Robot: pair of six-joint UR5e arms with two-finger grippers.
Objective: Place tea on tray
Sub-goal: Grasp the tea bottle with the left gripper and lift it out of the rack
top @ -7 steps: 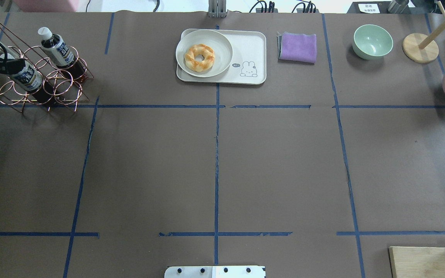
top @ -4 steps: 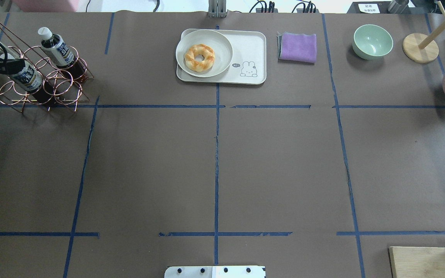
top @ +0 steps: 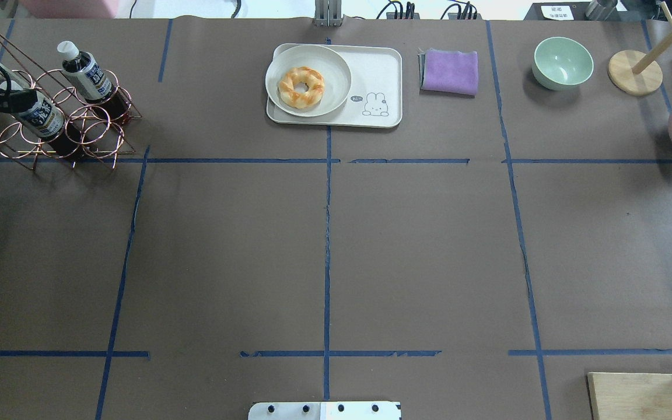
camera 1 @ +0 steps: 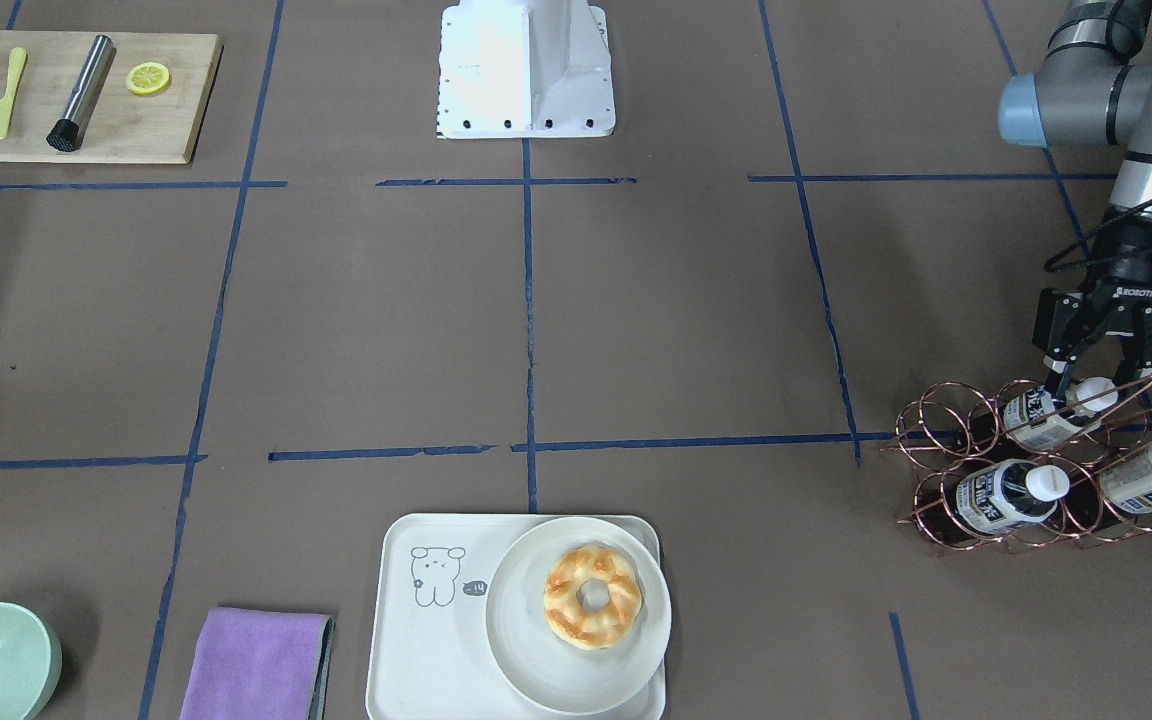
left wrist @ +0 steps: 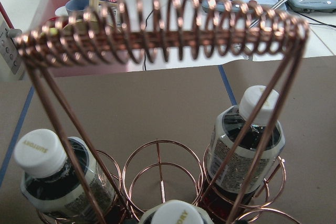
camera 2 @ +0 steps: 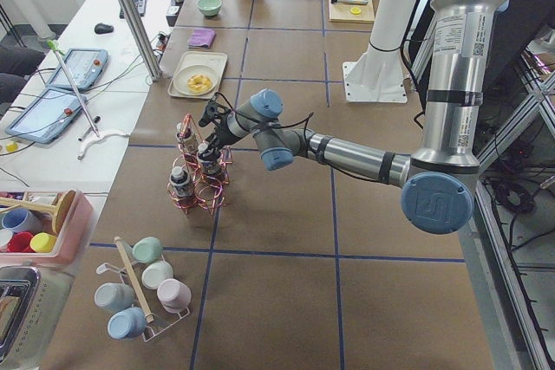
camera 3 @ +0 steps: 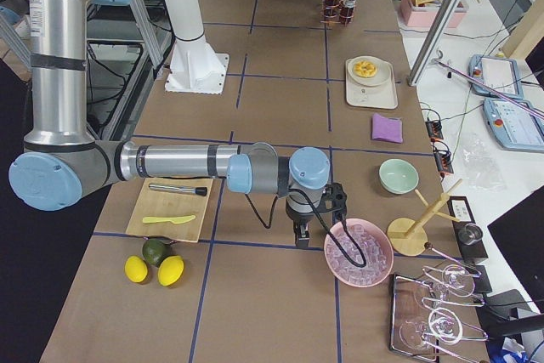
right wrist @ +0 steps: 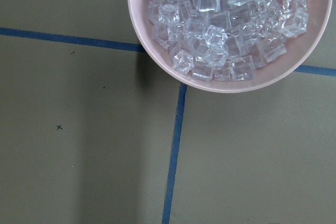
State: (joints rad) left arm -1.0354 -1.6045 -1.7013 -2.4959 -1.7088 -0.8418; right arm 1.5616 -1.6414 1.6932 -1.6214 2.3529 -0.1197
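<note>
Your left hand (camera 1: 1094, 378) stands open, holding nothing, straddling the white cap (camera 1: 1097, 392) of the tea (camera 1: 1036, 420). Close on that stiff cap directly beneath the hand (the tea looks light, smooth, probably slippery).

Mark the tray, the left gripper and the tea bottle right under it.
tray (camera 1: 426, 660), front-facing view, bare floor below the bear drawing.
left gripper (camera 1: 1096, 381), front-facing view, midway between its fingertips.
tea bottle (camera 1: 1038, 419), front-facing view, on its label.
</note>
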